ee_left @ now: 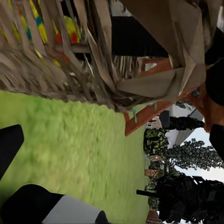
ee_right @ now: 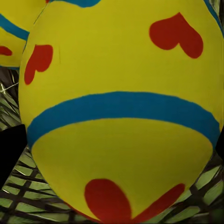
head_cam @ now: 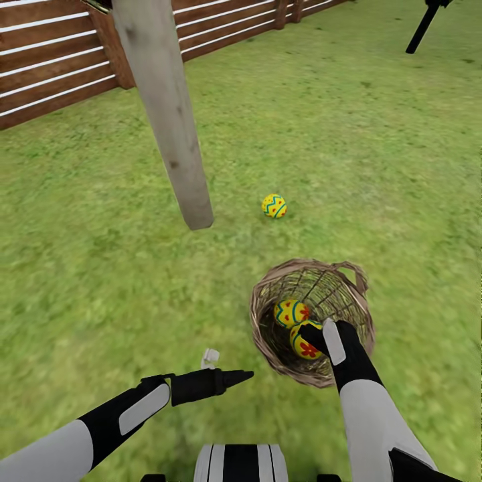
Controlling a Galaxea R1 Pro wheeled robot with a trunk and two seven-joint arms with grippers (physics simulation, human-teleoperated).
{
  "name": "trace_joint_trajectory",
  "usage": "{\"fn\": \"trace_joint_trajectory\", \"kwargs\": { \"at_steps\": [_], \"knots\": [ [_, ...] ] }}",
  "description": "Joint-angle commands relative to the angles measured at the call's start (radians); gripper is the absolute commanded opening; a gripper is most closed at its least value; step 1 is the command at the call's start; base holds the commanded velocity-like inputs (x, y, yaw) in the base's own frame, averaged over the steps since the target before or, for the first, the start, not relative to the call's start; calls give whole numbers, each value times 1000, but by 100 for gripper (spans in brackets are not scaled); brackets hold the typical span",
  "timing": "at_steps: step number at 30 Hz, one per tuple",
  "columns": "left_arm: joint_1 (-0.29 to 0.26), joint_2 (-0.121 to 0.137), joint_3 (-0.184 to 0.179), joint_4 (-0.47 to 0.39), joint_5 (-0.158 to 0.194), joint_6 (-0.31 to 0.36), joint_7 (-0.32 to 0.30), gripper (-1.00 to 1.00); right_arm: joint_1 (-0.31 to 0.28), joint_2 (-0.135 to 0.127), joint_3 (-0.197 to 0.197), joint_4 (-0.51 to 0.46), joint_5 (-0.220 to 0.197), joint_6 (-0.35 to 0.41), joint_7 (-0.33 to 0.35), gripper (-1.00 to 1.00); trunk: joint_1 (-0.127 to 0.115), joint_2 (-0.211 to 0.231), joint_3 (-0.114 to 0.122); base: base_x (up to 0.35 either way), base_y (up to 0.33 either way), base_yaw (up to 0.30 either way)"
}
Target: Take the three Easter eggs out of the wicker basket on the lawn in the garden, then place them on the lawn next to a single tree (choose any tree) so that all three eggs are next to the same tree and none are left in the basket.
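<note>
The wicker basket stands on the lawn just in front of me. Two Easter eggs lie inside it, one further in and one with a red flower nearer. My right gripper reaches down into the basket and is open, its fingers on either side of the nearer egg. A third egg rests on the grass right of the pale tree trunk. My left gripper hovers low beside the basket, open and empty.
A brown slat fence runs along the back left behind the trunk. A thin black trunk leans at the far right. A small pale piece is part of my left gripper. Open grass spreads to the left and right.
</note>
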State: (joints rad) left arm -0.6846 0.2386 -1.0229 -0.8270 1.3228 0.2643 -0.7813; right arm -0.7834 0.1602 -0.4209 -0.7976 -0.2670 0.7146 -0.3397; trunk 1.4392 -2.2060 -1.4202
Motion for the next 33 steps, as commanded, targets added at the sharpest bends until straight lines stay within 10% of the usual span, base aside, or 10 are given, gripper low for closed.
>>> {"fn": "trace_joint_trajectory", "kwargs": {
  "at_steps": [1, 15, 33],
  "knots": [
    [-1, 1, -3, -1, 10, 8, -1, 100, -1, 1, -2, -2, -11, 2, -8, -100, -4, 7, 3, -2, 0, 0],
    [-1, 1, -3, 0, 11, 6, -1, 100, -1, 1, -1, -18, -11, 2, -8, -100, -58, 105, 48, -35, 0, 0],
    [-1, -1, -3, 0, 4, 4, 3, 100, -1, 1, 96, -34, -11, 0, -7, -100, -127, 231, 108, -85, 0, 0]
  ]
}}
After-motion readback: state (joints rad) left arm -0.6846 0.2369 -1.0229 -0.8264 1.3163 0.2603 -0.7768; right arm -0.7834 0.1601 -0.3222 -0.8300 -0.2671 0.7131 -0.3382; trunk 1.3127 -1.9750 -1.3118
